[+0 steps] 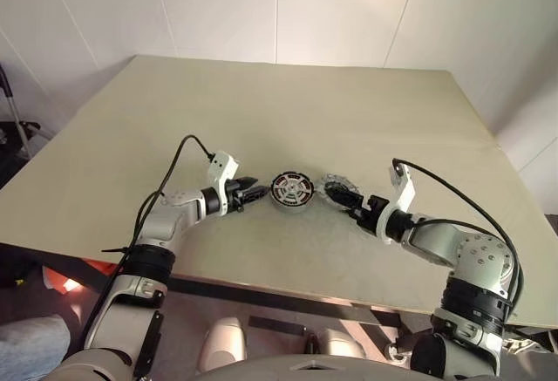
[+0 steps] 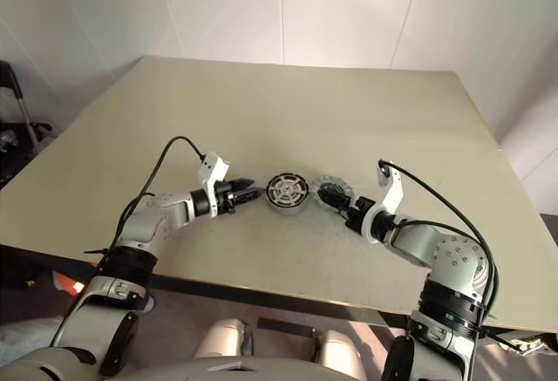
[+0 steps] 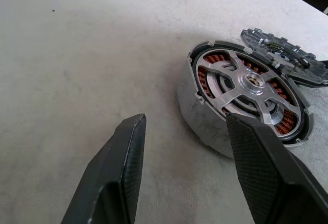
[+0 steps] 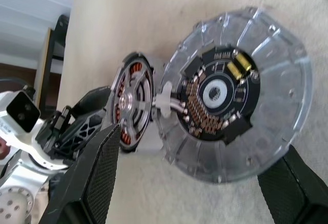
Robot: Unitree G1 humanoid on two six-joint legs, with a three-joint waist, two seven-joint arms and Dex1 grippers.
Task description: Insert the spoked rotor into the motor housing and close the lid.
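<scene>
Thick round silver-grey motor housing [image 1: 291, 191] with copper-brown windings seen on beige worktop [image 1: 349, 111], spoked rotor [image 3: 249, 80] seated inside. Clear ribbed round lid [image 4: 236, 93] laid just beside housing. Left gripper [image 1: 255, 193] held parted, empty, near housing. Right gripper [image 1: 342, 195] spread wide around lid.

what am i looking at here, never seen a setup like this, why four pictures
It is a two-armed humanoid robot at a beige table. Two pictures come from cameras in its head, looking down over its arms; the other two from a camera on each wrist. On the table sits a round motor housing with a spoked rotor already inside it. Beside it lies the clear ribbed lid. The left gripper stands open next to the housing, holding nothing. The right gripper stands open with a finger on either side of the lid.
</scene>
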